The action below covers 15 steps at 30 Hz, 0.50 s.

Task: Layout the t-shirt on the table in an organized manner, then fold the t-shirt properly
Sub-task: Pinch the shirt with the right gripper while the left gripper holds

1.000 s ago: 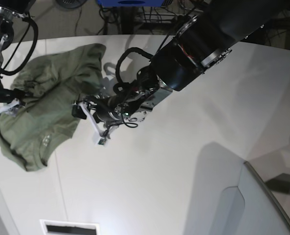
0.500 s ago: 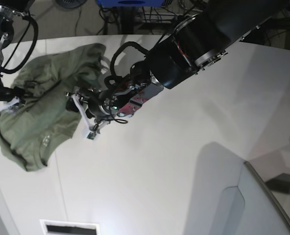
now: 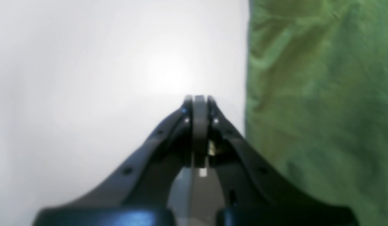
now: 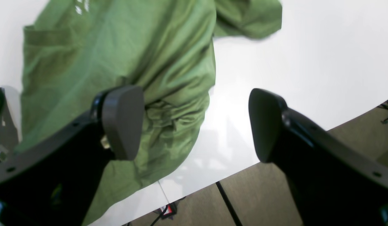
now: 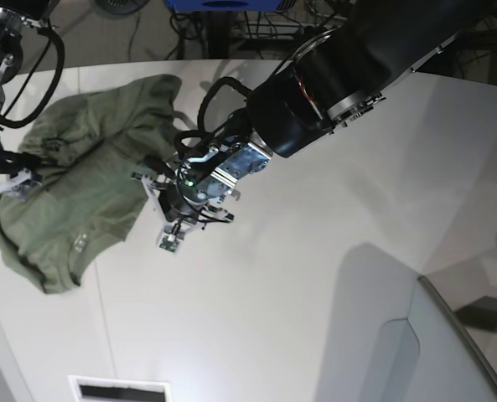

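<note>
Olive t-shirt [image 5: 80,193] — rumpled, bunched — on white table [image 5: 315,251].

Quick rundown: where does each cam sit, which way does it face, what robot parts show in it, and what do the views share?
Base: high above the table, looking down; both arms show, left gripper beside the t-shirt.
Left wrist: on the left arm, looking along its shut fingers at bare table; shirt edge on the view's right.
Right wrist: on the right arm, looking down past the open right gripper at the shirt and table edge, floor beyond.
Shared: all three show the t-shirt and the white table.
</note>
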Tool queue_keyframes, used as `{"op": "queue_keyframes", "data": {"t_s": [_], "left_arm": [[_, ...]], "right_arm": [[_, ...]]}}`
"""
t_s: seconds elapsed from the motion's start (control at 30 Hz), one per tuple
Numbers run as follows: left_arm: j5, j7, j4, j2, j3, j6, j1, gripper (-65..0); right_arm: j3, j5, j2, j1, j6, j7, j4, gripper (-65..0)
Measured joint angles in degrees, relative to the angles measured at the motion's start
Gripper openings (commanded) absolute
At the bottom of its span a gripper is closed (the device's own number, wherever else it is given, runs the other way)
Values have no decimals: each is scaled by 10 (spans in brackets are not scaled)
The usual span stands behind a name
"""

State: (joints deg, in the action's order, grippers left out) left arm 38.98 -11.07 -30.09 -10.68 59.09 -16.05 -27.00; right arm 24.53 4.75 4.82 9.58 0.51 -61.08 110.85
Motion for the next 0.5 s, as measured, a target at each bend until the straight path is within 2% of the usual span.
{"op": "queue_keyframes", "data": {"t_s": [0.2,0.33,0.4,0.5], "left_arm": [[0,2,3,-1,-2,0,0,-650],[-3,25,-2,6,-6,3,12,-650],[-8,11,-33,15,-6,-12,22,-650],[-12,-39,-108,34,-7,-31,43,-650]], "right_arm": [[0,0,-1,0,0,0,0,-161],[-1,0,-1,0,0,0,0,-161],[-1,0,-1,0,0,0,0,-161],[-2,0,-1,0,0,0,0,-161]]}}
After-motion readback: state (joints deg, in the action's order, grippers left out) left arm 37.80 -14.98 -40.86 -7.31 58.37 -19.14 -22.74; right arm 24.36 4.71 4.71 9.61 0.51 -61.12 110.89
